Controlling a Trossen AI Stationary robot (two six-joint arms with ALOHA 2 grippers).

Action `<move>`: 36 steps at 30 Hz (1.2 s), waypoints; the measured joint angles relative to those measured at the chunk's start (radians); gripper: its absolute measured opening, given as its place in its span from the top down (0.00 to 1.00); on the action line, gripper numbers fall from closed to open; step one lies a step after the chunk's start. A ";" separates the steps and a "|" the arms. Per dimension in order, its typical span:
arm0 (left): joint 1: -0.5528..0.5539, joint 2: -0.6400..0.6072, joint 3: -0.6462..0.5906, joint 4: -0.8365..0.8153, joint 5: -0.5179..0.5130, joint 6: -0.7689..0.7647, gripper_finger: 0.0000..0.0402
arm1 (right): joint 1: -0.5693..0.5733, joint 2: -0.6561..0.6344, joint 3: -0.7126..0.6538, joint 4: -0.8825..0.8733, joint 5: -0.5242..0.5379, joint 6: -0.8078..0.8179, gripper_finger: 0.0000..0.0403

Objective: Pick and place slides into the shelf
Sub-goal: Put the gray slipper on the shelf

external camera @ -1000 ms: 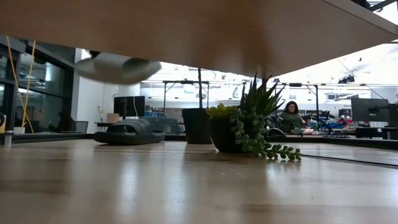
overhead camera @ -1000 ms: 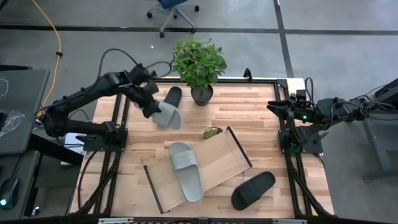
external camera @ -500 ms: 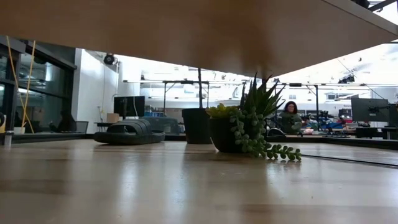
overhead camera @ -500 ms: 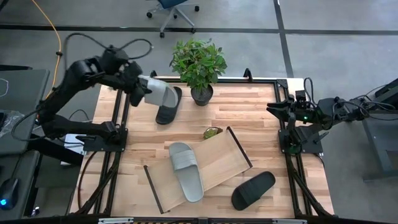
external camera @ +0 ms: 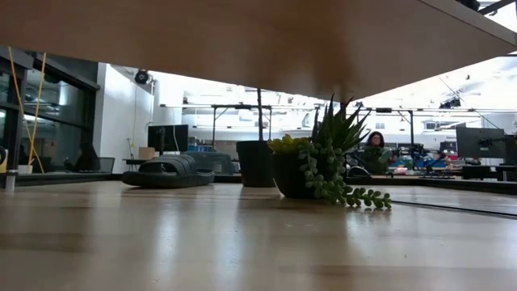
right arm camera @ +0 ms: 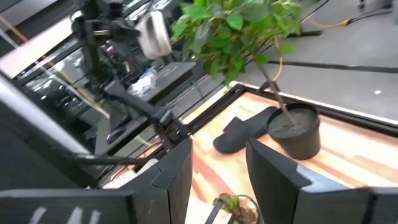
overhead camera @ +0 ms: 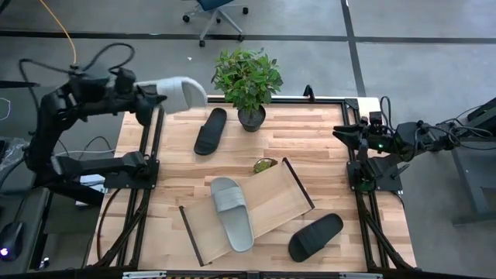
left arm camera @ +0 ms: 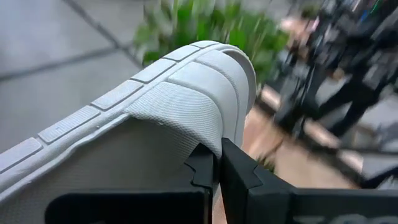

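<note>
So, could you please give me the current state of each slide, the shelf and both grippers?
Left gripper: shut on the grey slide, raised over the table's far left corner.
Held grey slide: in the air, off the table.
Second grey slide: lying on the shelf.
Shelf: raised above the table, one slide on it.
Far black slide: on the table beside the potted plant.
Near black slide: on the table, outside the shelf.
Right gripper: open, empty, waiting at the right edge.

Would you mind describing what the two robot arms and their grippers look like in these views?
Both arms are dark, nearly black, built of jointed segments on dark bases, with loose black cables looping beside them. The left gripper has two flat, angular black fingers. The right gripper has two broad, dark, wedge-shaped fingers; from above, a small green light shows near the right arm's wrist.
</note>
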 joint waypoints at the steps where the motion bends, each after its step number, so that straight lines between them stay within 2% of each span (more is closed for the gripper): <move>1: 0.000 -0.006 0.000 0.031 -0.004 -0.010 1.00 | 0.000 0.000 0.000 0.000 0.013 0.000 0.65; 9: -0.016 0.006 0.000 0.249 0.000 -0.017 1.00 | 0.000 0.000 0.000 0.000 0.010 0.020 0.65; 16: -0.222 0.077 0.000 0.536 -0.069 -0.018 1.00 | 0.000 0.000 0.000 -0.001 0.003 -0.030 0.65; 22: -0.440 0.170 0.000 0.739 -0.307 0.040 1.00 | 0.000 0.000 0.000 -0.001 -0.054 -0.062 0.65; 26: -0.545 0.259 0.000 0.833 -0.477 0.093 1.00 | 0.000 0.000 0.000 -0.001 -0.123 -0.061 0.65; 36: -0.791 0.456 0.000 1.059 -0.821 0.145 1.00 | 0.000 0.000 0.000 0.007 -0.461 -0.065 0.65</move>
